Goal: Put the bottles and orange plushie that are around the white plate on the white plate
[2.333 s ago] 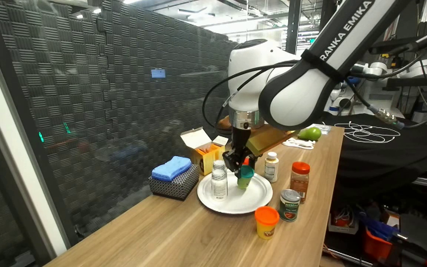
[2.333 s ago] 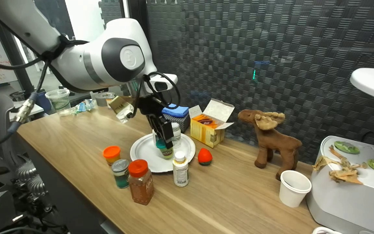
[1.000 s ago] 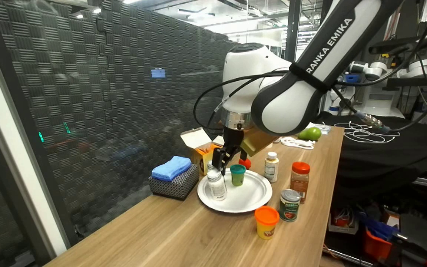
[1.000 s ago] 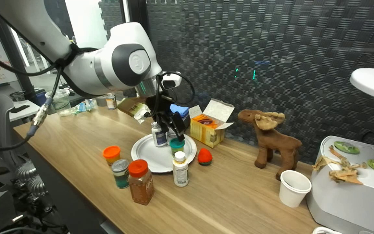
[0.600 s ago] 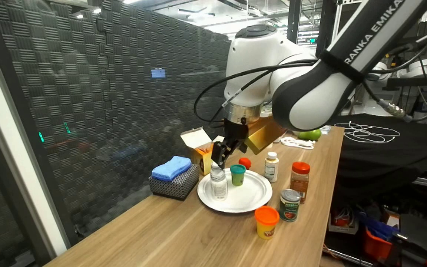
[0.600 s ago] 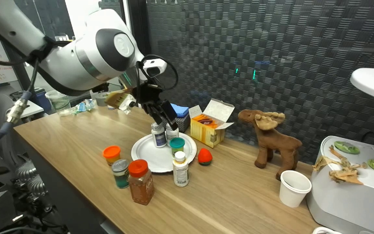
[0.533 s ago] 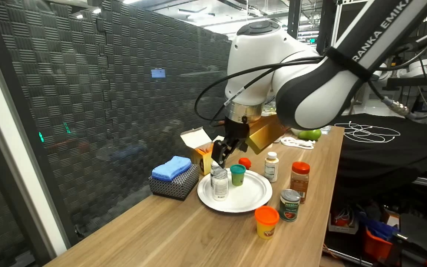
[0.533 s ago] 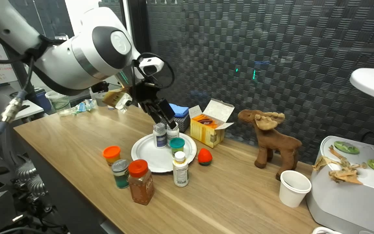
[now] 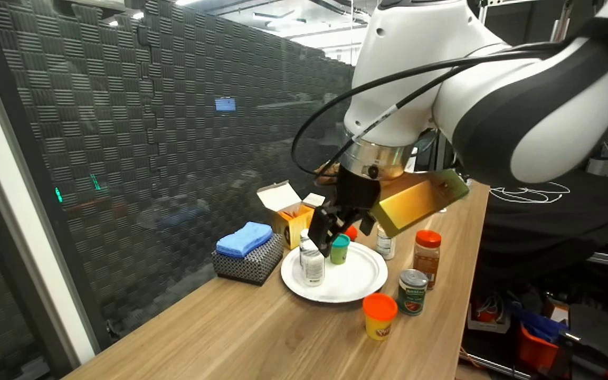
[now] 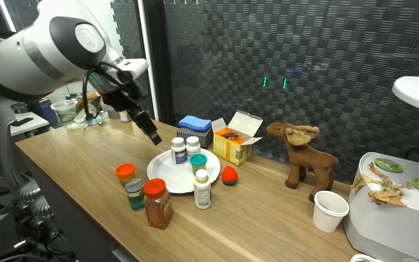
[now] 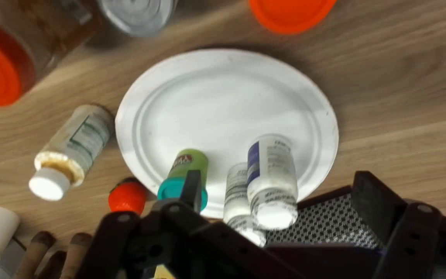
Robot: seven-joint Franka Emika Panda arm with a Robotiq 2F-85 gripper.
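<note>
In both exterior views two white bottles [image 10: 179,152] and a teal-topped tub [image 10: 198,163] stand upright on the white plate [image 9: 357,282]. Beside the rim, on the table, are a white-capped bottle [image 10: 202,191] and the bright red-orange plushie [image 11: 127,197]. A red-capped jar [image 10: 157,205] is a little farther from the plate. My gripper [image 11: 279,190] hangs above the plate's edge, tilted, its jaws wide apart. In the wrist view the white bottles appear between the fingers [image 11: 192,188], but nothing is gripped. One finger partly covers the tub there.
A tin can [image 9: 412,292] and an orange-lidded tub [image 9: 379,316] stand near the jar. Behind the plate are a patterned box with a blue cloth [image 10: 195,123] and an open yellow carton [image 10: 231,147]. A brown plush moose [image 10: 304,156] and paper cups [image 10: 329,211] stand farther along.
My gripper has let go of the teal-topped tub and pulled back, away from the plate. A white bottle that leaned a second ago now stands upright.
</note>
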